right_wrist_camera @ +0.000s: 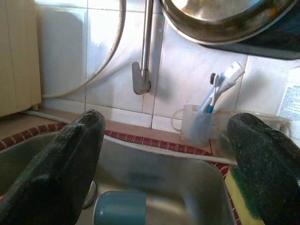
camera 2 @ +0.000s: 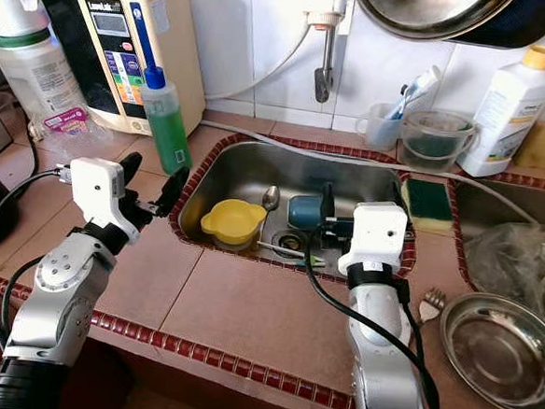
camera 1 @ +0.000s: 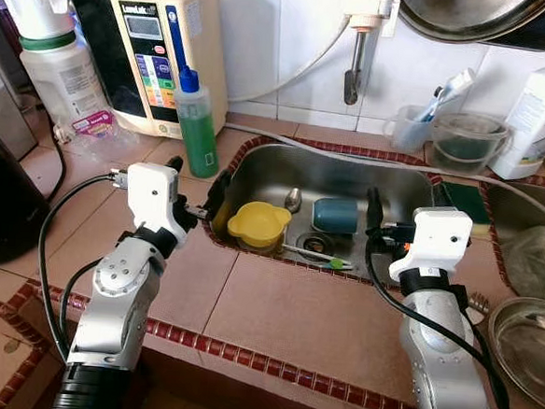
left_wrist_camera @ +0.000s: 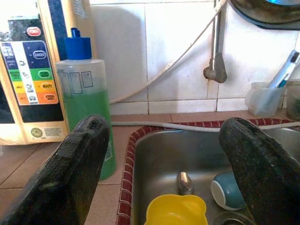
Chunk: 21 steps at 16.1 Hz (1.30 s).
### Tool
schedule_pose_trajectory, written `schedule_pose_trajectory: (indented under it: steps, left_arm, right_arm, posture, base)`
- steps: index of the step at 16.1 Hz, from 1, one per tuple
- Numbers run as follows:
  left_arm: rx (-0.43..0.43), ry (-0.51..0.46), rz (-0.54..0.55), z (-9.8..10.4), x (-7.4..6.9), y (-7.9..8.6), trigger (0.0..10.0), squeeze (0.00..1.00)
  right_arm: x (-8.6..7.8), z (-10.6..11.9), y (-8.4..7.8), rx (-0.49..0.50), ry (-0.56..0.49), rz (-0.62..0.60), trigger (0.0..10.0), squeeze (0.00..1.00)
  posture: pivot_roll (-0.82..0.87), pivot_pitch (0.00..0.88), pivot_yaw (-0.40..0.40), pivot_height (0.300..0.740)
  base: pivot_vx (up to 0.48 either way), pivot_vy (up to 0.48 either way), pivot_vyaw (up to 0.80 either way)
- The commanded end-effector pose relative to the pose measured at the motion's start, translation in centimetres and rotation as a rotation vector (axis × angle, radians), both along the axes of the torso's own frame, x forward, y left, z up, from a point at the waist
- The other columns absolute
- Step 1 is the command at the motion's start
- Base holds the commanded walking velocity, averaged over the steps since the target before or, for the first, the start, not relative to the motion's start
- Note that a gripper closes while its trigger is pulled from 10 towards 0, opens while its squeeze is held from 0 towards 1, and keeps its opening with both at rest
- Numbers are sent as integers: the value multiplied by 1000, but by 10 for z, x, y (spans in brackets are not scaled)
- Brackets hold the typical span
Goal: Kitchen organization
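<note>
Inside the steel sink [camera 1: 265,171], a yellow cup [camera 1: 257,224] is seen near the left wall, with a teal cup [camera 1: 334,214] lying on its side beside it toward the middle. A spoon [camera 1: 293,200] is propped behind the yellow cup, and a toothbrush with a green end [camera 1: 317,256] is laid along the front edge of the sink by the drain.

The left gripper [camera 1: 195,192] is held over the counter's front-left part, at the sink's left rim, with its fingers [left_wrist_camera: 70,168] spread wide and nothing between them. The right gripper [camera 2: 325,208] is held over the sink's front-right rim, close to the teal cup; its fingers [right_wrist_camera: 65,164] are likewise spread wide and empty.

At the counter's back edge, left of the sink, a bottle of green liquid with a blue cap [camera 1: 196,124] is stood, and behind it a cream appliance [camera 1: 162,52] with a panel of coloured buttons; its lettering cannot be read. A large jar with a pale label [camera 1: 64,82] is placed at the back-left corner, the print being too small to make out.

Behind the sink's right end, a clear cup holding toothbrushes [camera 2: 386,123] is set beside a clear measuring jug [camera 2: 436,139]. A green-and-yellow sponge [camera 2: 429,202] is laid on the sink's right rim. A white bottle with a yellow cap [camera 2: 506,108] is stood at the back right, its label illegible. A steel bowl [camera 2: 503,352] is rested near the counter's front-right corner.
</note>
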<state>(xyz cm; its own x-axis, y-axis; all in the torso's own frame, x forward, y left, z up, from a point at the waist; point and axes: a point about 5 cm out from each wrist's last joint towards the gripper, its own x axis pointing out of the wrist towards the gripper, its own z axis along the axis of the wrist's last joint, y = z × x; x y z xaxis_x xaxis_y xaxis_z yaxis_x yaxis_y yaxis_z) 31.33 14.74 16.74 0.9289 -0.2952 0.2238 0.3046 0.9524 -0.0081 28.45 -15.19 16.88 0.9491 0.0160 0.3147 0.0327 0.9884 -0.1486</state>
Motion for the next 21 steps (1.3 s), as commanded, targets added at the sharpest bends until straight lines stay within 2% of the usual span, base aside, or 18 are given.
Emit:
schedule_pose_trajectory:
  steps: [1, 4, 14, 21]
  left_arm:
    - [19, -16, -16, 3, 0, -2, 10000, 0]
    - [-6, -18, -31, 4, -1, -3, 10000, 0]
    - [-33, -23, -29, 6, -1, -3, 10000, 0]
    - [-39, -25, -37, 7, 0, -4, 10000, 0]
  right_arm:
    - [1, -1, 1, -3, 1, -1, 10000, 0]
    - [3, -1, -1, -13, 0, -1, 10000, 0]
    - [5, 6, -10, -22, -40, -29, 10000, 0]
    - [6, 7, -9, -31, -51, -24, 10000, 0]
  posture:
    - [-230, 0, 88, 740]
    - [-234, 0, 84, 740]
    - [-229, 0, 71, 740]
    - [-228, 0, 71, 740]
  base:
    - [0, 0, 0]
    - [0, -186, 0]
    - [0, -444, 0]
    - [0, -469, 0]
